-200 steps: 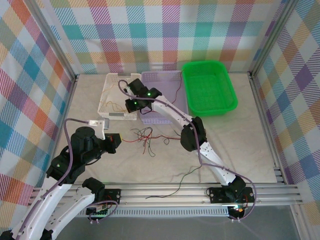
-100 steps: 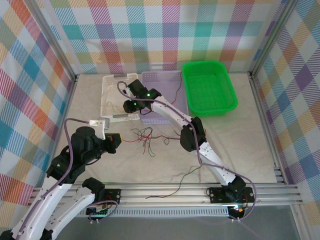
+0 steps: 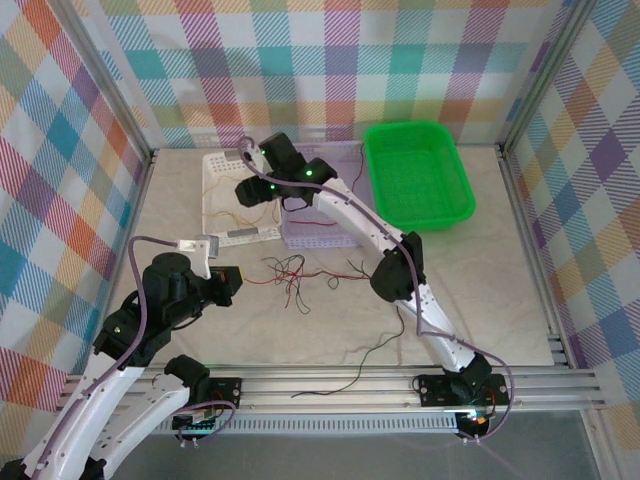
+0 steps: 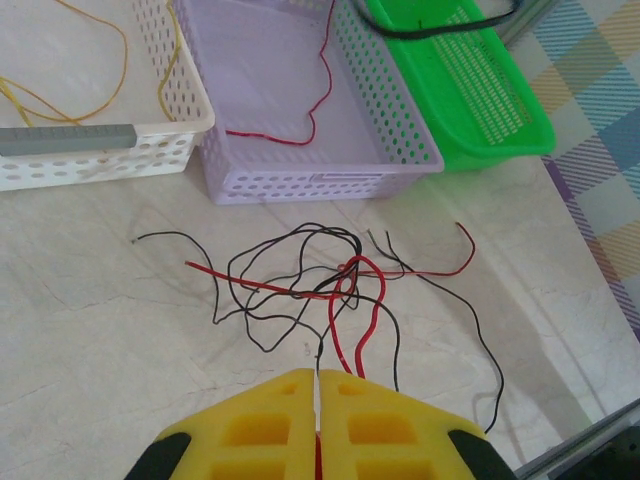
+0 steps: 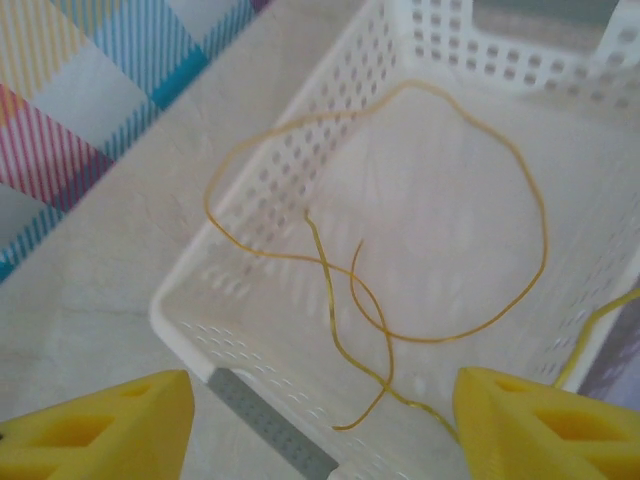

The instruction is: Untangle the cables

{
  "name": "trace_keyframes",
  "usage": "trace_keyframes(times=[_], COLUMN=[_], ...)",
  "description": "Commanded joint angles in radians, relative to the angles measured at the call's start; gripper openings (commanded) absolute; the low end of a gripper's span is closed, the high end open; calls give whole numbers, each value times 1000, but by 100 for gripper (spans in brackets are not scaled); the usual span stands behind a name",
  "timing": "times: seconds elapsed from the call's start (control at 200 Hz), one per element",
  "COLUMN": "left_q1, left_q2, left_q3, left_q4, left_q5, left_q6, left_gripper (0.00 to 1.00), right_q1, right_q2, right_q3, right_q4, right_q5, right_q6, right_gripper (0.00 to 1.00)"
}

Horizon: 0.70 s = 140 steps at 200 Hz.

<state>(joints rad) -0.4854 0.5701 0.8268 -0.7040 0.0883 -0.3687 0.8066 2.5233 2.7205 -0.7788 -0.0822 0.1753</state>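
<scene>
A tangle of red and black cables (image 4: 340,280) lies on the table in front of the baskets (image 3: 290,272). My left gripper (image 4: 316,375) is shut at the tangle's near side, and a red cable runs from the tangle into its closed fingers (image 3: 238,281). My right gripper (image 5: 322,400) hangs open over the white basket (image 5: 170,320), nothing between its fingers (image 3: 246,190). Loose yellow cables (image 5: 328,275) lie on that basket's floor. One red cable (image 4: 310,120) lies in the lavender basket (image 4: 300,185).
A green basket (image 3: 415,180) stands at the back right, next to the lavender basket (image 3: 310,235). One thin dark cable (image 3: 370,355) trails across the table toward the front rail. Aluminium rails border the table on all sides.
My right gripper has opened and risen over the white basket. The left arm and the tangle have not moved.
</scene>
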Motion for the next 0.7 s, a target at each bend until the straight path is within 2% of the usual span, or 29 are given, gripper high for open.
trace_keyframes(times=[0.0, 0.195, 0.395, 0.515, 0.59, 0.695], left_q1=[4, 5, 5, 3, 4, 2], left_q2=[4, 30, 45, 67, 100, 124], left_q3=[-8, -4, 17, 43, 71, 93], left_q4=[11, 8, 10, 34, 26, 19], left_q5=[-18, -21, -21, 27, 47, 10], left_q6=[22, 19, -6, -29, -21, -29], left_gripper=[0, 0, 0, 0, 0, 0], right_q1=[3, -7, -35, -55, -81, -105], right_q2=[-80, -155, -330, -535, -676, -845], right_q3=[-25, -88, -337, -636, -847, -1127], right_q4=[2, -40, -16, 123, 241, 380], right_q5=[28, 50, 54, 52, -5, -90], right_q6=[-25, -8, 18, 21, 47, 59], right_gripper=[72, 73, 74, 78, 80, 84])
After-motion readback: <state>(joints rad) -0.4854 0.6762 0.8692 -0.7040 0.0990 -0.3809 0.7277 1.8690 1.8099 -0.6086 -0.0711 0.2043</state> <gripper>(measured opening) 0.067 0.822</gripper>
